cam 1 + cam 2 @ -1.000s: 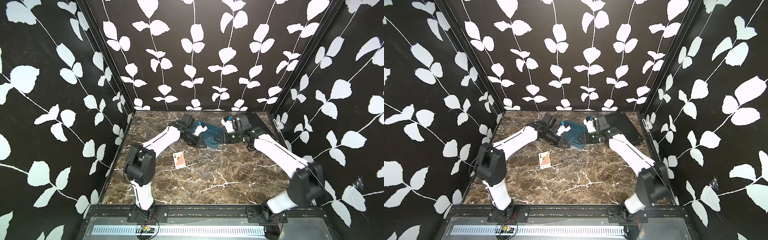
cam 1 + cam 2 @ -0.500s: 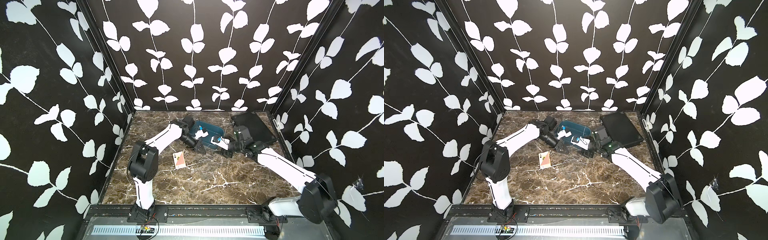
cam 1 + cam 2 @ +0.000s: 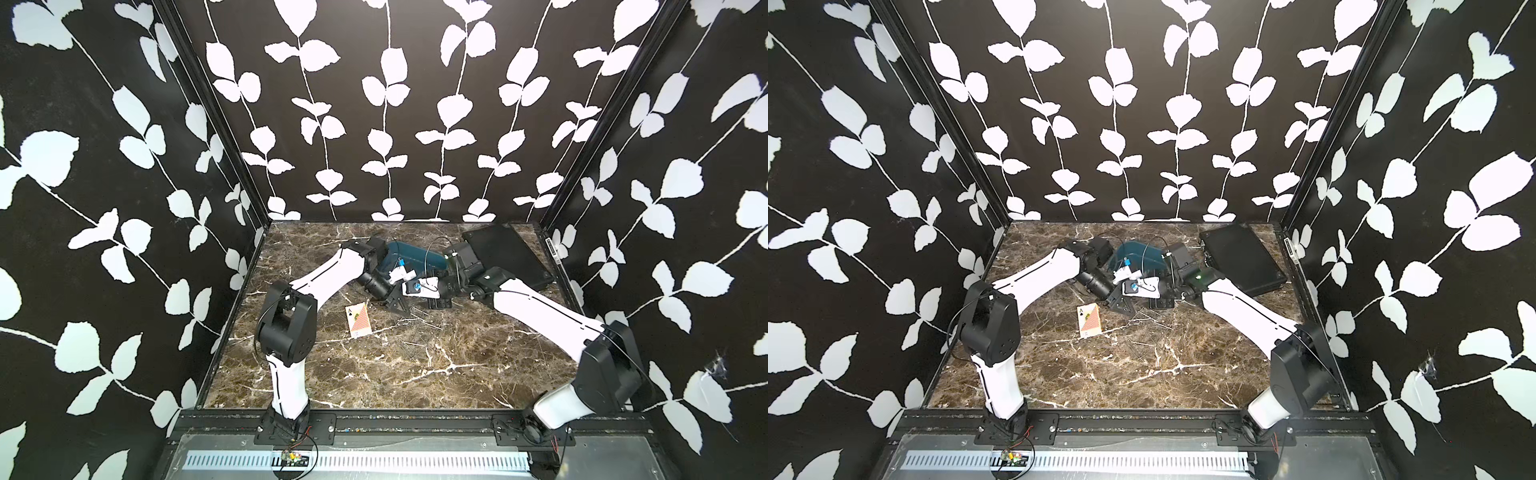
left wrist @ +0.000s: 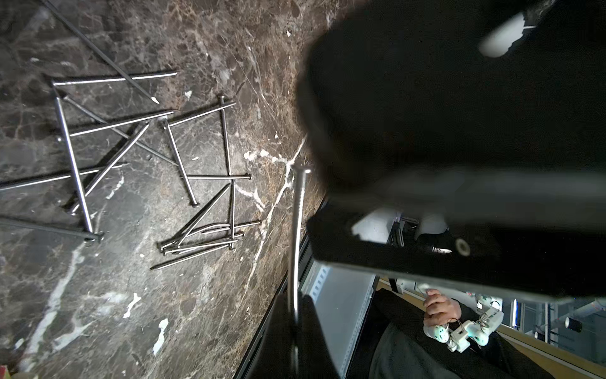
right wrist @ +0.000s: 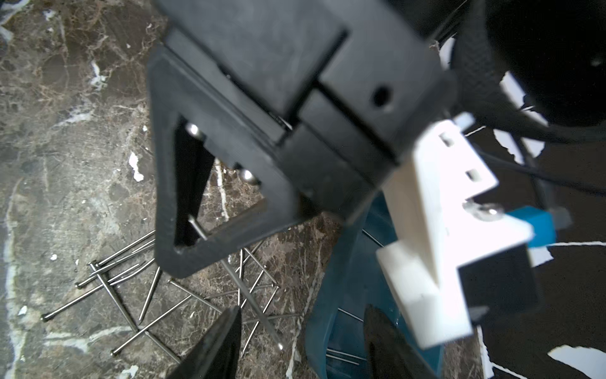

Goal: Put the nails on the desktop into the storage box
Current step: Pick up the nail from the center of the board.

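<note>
Pinching one held nail point(image 4: 296, 229), the left tool point(image 4: 295, 315) is clamped tight on the shank. The head end sticks out well past its tips, above the worktop point(image 4: 98, 311). In the right wrist view the held nail point(image 5: 259, 311) runs slantwise through the left tool's triangular finger frame.

The loose nails point(image 4: 203, 210) lie flat on the worktop in crossed piles, below and off to one side of the left tool and apart from it.

The right tool point(image 5: 301, 344) has its fingers point(image 5: 219, 344) spread to a medium-wide gap with nothing clamped. The storage box point(image 5: 347, 288) has its rim in that gap, just beyond the tips; I cannot tell whether it touches them. A few boxed nails point(image 5: 342, 357) lie inside the box. More loose nails point(image 5: 147, 288) are on the worktop just past the right tool's other finger, outside the box.

In both top views the left tool point(image 3: 401, 305) and right tool point(image 3: 440, 303) sit close together. The storage box point(image 3: 409, 253) is just behind them, and the loose nails point(image 3: 415, 349) are scattered on the robot-base side of both.

A playing card point(image 3: 358, 320) lies flat near the left tool. A black case point(image 3: 505, 253) is behind the right arm.
</note>
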You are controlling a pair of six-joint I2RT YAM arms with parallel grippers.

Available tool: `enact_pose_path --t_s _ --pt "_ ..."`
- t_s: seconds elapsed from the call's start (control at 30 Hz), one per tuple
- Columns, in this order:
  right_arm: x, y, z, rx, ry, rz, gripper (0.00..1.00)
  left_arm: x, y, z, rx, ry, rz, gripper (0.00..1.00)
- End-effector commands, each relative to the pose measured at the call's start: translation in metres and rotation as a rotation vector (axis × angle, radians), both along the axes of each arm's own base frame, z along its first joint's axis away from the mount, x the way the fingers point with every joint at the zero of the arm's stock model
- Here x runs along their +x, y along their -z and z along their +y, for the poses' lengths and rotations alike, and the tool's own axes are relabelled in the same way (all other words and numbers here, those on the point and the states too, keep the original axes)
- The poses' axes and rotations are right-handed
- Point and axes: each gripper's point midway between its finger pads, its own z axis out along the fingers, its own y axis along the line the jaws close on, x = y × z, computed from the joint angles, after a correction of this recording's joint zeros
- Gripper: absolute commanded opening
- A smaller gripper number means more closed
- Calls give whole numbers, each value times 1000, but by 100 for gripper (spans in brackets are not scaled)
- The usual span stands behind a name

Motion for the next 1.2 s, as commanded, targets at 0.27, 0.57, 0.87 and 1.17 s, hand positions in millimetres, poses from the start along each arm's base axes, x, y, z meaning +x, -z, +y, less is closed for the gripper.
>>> enact_pose_path --t_s 0.27,0.57,0.87,1.17 --pt "-2 17 12 -94 -73 -4 58 -19 -21 5 -52 21 0 0" --pt "3 36 16 -170 -109 -60 40 -20 -18 5 -54 20 13 0" --pt "-1 46 14 -215 -157 -74 36 -17 -16 2 -55 22 26 0" --pt "-9 53 5 -261 -199 -83 42 -17 -13 3 -46 26 28 0"
